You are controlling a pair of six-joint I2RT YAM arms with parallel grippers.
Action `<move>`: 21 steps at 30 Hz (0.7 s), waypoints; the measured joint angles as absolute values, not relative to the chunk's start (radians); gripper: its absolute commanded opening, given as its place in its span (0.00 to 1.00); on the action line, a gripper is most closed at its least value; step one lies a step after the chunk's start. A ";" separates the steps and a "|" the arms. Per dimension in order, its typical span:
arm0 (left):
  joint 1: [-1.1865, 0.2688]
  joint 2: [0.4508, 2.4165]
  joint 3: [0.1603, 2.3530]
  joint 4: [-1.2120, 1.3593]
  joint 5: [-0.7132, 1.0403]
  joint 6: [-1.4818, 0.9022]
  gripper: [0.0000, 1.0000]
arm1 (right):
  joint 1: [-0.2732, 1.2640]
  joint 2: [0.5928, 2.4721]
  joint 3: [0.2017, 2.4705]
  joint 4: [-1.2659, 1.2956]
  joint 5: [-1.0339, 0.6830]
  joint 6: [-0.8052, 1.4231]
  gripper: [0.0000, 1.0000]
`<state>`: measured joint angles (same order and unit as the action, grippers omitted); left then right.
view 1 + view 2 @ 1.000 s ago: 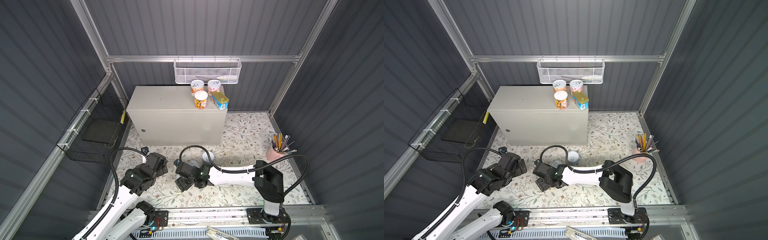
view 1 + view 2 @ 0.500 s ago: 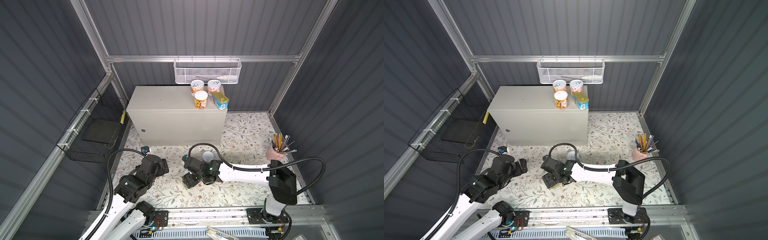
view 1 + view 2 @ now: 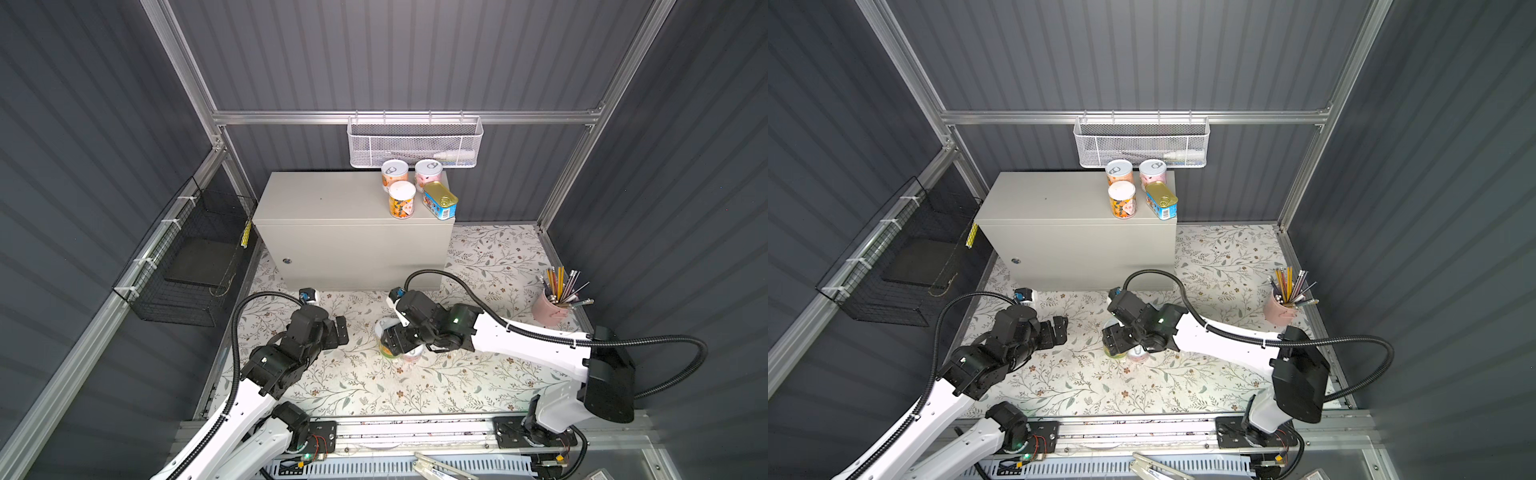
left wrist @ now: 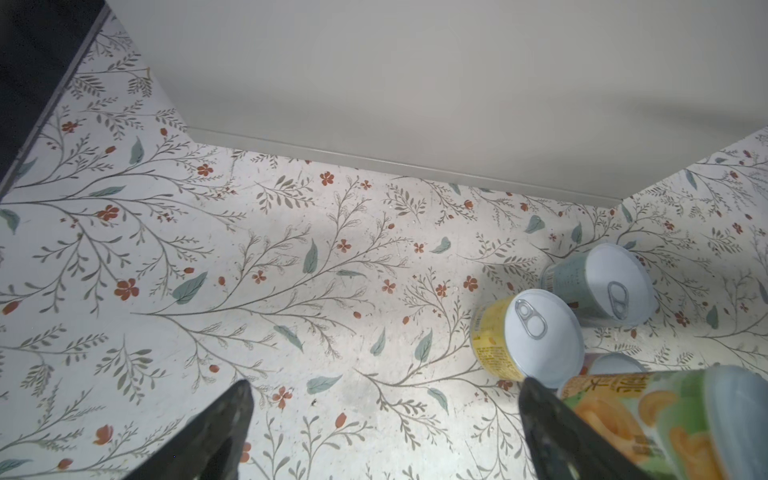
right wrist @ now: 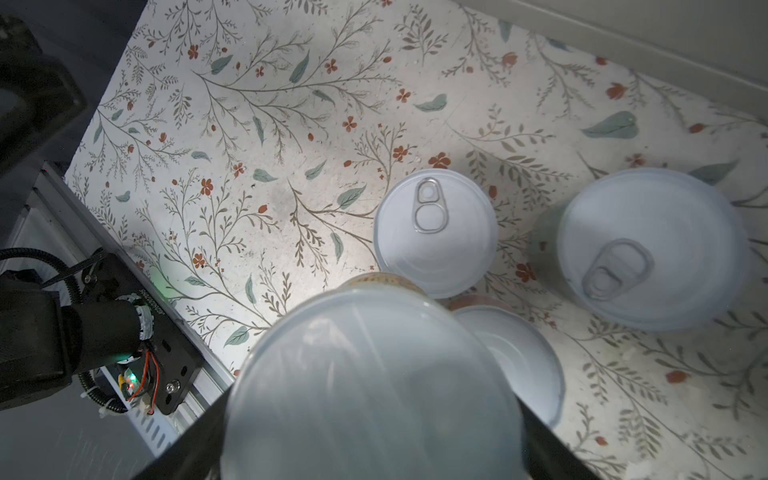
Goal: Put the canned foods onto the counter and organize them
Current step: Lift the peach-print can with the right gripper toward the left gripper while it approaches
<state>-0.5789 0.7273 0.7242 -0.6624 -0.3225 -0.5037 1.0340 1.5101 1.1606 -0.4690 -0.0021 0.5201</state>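
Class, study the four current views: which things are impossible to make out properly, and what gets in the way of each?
- Floor cans: in both top views, mostly covered by the right gripper.
- Green-and-orange can it grips: right wrist view shows only its blurred lid, label hidden.
- Low can behind it: half covered, label unseen.
- White mesh basket contents: too small through the mesh in a top view.
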 measured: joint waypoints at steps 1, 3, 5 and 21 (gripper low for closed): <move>-0.579 0.732 0.723 -0.651 -0.310 -0.498 1.00 | 1.021 1.495 1.150 -0.472 -0.006 0.524 0.63; -0.579 0.736 0.719 -0.625 -0.281 -0.485 1.00 | 0.997 1.468 1.127 -0.476 -0.014 0.530 0.63; -0.579 0.746 0.715 -0.606 -0.258 -0.477 1.00 | 0.973 1.442 1.104 -0.482 -0.023 0.535 0.63; -0.627 0.883 0.662 -0.363 -0.031 -0.483 1.00 | 0.797 1.248 1.005 -0.556 -0.065 0.516 0.63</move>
